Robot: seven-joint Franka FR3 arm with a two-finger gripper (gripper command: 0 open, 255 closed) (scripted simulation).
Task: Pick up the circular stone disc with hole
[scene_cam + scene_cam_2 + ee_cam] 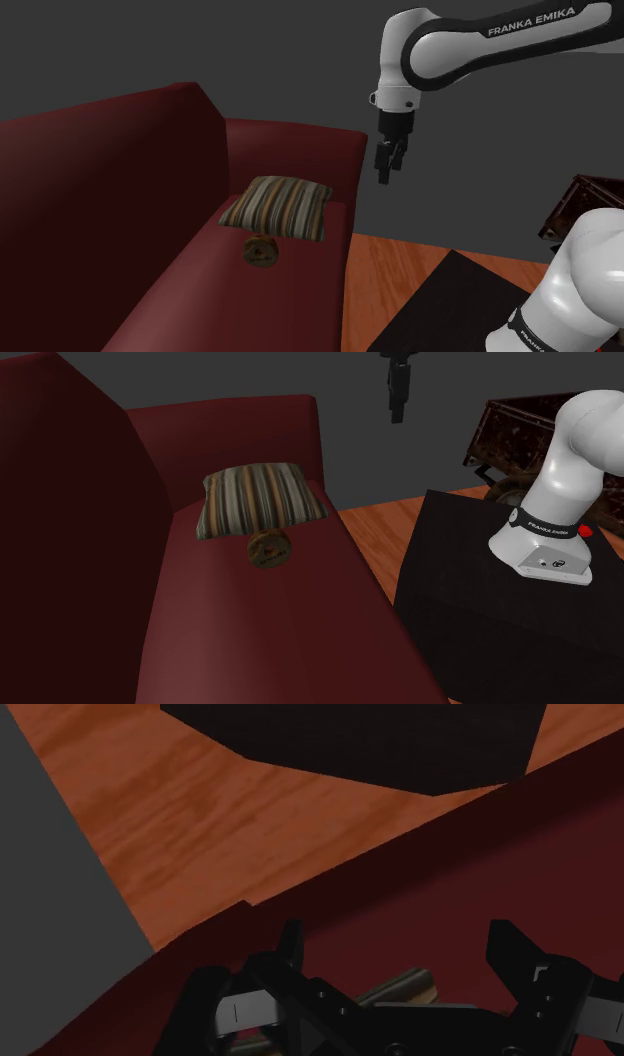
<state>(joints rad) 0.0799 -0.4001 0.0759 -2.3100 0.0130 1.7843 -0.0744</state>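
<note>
Perched on black stand [470,612], wood floor [400,265] alongside. Hovering high w/ gripper [386,172] spread wide, holding nothing, approx over near edge of red sofa [190,285]. Further out: spot brown disc [263,250] on seat, right at front of striped cushion [278,207]. Swing over disc centre, drop straight, pinch rim thru hole; avoid snagging cushion.

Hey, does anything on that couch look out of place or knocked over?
Mildly odd: a brown disc with a hole sits on the dark red sofa seat, right at the front edge of the striped pillow, which lies flat rather than propped against the backrest. Nothing looks spilled or damaged.
</note>
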